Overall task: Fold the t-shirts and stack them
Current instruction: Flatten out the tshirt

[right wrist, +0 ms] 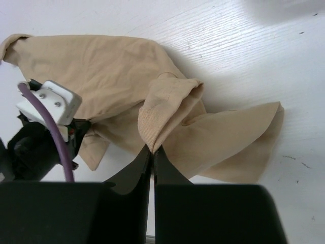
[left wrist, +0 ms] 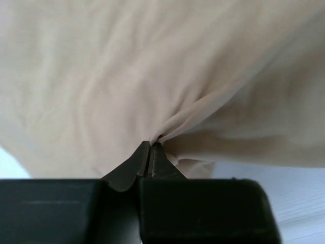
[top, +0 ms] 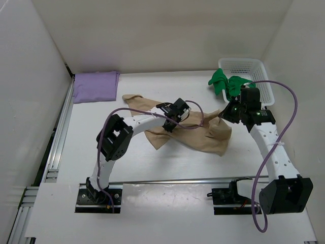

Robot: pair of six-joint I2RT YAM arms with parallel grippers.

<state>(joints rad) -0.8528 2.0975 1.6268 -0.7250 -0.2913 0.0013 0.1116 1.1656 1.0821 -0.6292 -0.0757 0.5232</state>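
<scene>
tan shirt (top: 210, 138) crumpled mid tabletop (top: 152, 168), stretched between both arms. left tool (left wrist: 151, 146) clenched on pinch of tan cloth near shirt's middle. right tool (right wrist: 153, 150) clenched on bunched fold at shirt's right end. purple shirt (top: 95, 86) folded flat in far left corner. green shirt (top: 224, 81) draped over rim of white basket (top: 251, 66), far right.

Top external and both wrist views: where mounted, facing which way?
Top external: high behind the robot, facing down on the table; left arm, right arm whole.
Left wrist: on the left gripper, facing along shut jaws into the tan t-shirt.
Right wrist: on the right gripper, facing down over shut jaws pinching it.
Shared: tan t-shirt in all; right wrist also shows left arm.
</scene>
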